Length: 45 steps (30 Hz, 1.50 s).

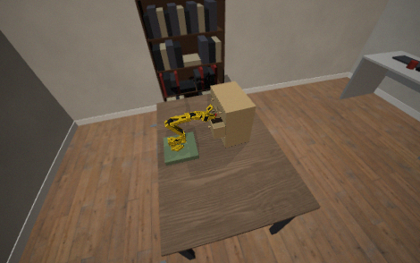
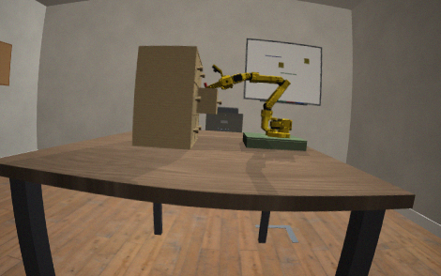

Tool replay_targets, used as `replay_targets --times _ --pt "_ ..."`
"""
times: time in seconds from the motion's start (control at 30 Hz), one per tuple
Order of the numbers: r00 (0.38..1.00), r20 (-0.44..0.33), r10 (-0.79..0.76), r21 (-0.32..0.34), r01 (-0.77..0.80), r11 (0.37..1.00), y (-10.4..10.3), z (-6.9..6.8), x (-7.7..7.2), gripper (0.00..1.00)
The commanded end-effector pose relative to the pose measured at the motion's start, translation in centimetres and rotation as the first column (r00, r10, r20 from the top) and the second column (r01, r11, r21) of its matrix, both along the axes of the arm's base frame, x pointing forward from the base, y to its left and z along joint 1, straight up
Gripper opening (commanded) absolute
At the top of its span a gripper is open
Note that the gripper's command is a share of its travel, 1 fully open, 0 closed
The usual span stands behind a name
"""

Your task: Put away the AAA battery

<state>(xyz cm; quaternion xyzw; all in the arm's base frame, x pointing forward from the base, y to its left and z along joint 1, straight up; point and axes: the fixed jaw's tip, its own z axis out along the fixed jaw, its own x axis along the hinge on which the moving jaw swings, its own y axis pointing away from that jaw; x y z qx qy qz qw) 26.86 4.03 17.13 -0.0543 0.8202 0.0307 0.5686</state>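
Note:
A tan drawer cabinet (image 1: 233,114) stands at the far side of the table; it also shows in the exterior view (image 2: 166,96). One middle drawer (image 2: 206,100) is pulled partly out toward the arm, and it shows in the top view as well (image 1: 218,125). Its inside is hidden. My gripper (image 2: 208,85) is stretched out from the yellow arm (image 2: 263,82) and sits just above that open drawer's rim, close to the cabinet front. It is shut on a small red-tipped thing that looks like the AAA battery. It is too small to make out clearly.
The arm stands on a green base plate (image 1: 180,149) left of the cabinet. The other drawers (image 2: 199,70) look shut, with their knobs sticking out. A bookshelf (image 1: 185,45) stands behind the table. A dark grey box (image 2: 224,121) sits beyond the table's far edge.

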Motion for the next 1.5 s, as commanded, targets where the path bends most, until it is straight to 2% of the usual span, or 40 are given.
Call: replay_targets --times 0.0,0.03,0.57,1.47 --pt "1.000 0.010 0.000 0.009 0.000 1.000 0.04 0.07 -0.13 0.00" --pt "1.000 0.010 -0.001 0.009 0.001 1.000 0.02 -0.23 -0.17 0.00" --pt "1.000 0.010 -0.001 0.009 0.001 1.000 0.02 -0.23 -0.17 0.00" --pt "1.000 0.010 -0.001 0.009 0.001 1.000 0.02 -0.23 -0.17 0.12"
